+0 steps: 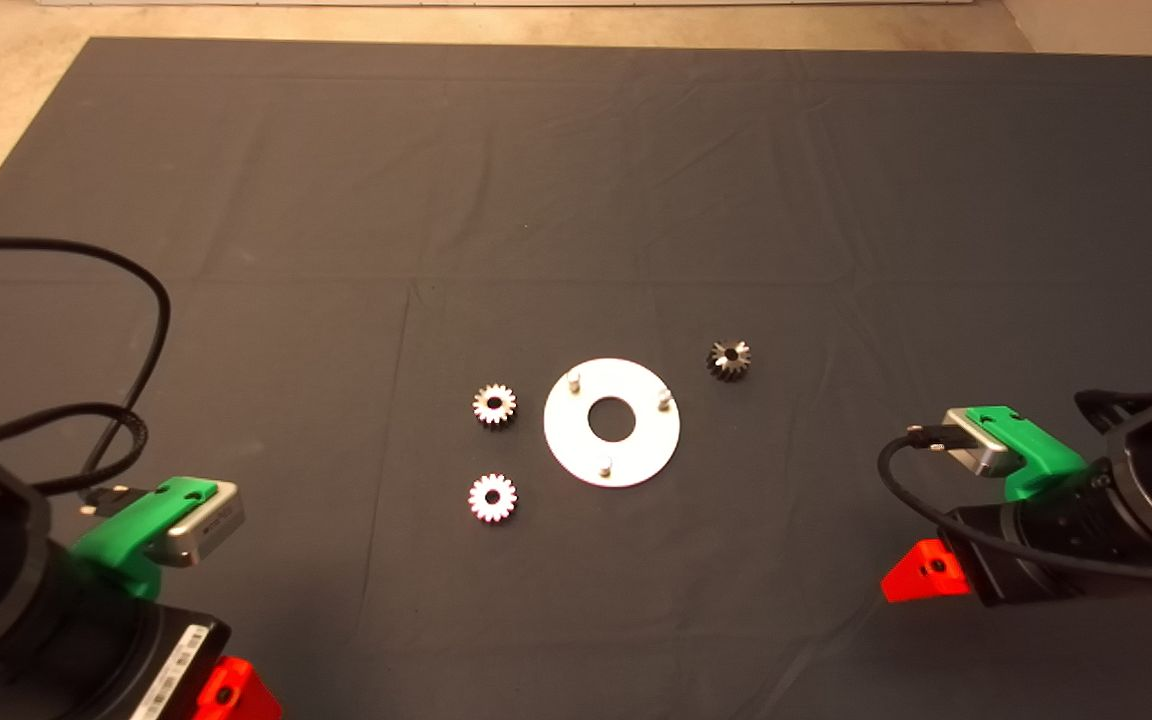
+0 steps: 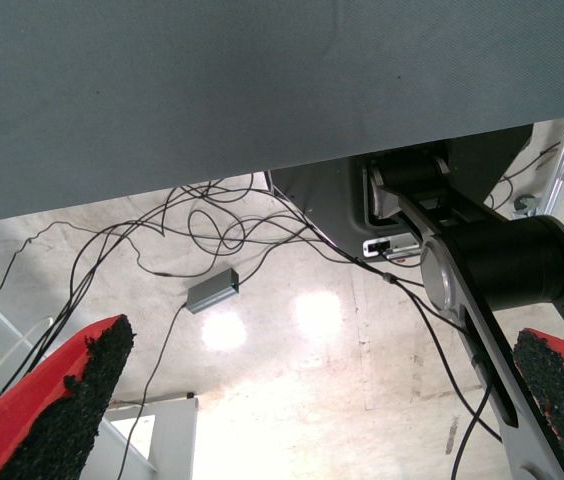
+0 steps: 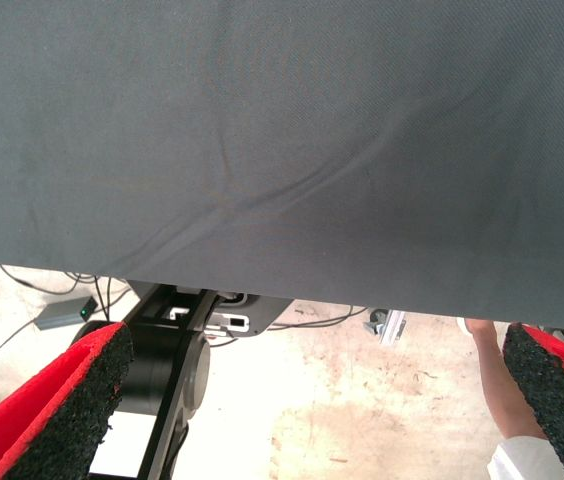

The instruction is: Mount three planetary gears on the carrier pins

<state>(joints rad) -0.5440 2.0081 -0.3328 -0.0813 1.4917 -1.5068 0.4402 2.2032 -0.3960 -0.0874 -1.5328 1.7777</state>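
Observation:
A flat silver disc [image 1: 611, 455] with a large centre hole lies mid-mat in the head view. Three carrier pins stand on it: one far-left [image 1: 574, 380], one right [image 1: 665, 399], one near [image 1: 605, 464]. All three pins are bare. The three planetary gears rest flat on the mat: one [image 1: 494, 404] just left of the disc, one [image 1: 492, 497] nearer and left, and a darker-looking one [image 1: 728, 359] to the right. My left gripper [image 2: 312, 420] is parked at the lower left, open and empty. Well apart from the parts, my right gripper [image 3: 307, 410] waits at the right edge, also open and empty.
A black cable [image 1: 141, 330] loops over the mat's left side. The dark mat [image 1: 576, 180] stretches wide behind the parts. Both wrist views look past the mat's edge at a floor with cables [image 2: 212, 225]; a person's arm [image 3: 502, 400] shows in the right wrist view.

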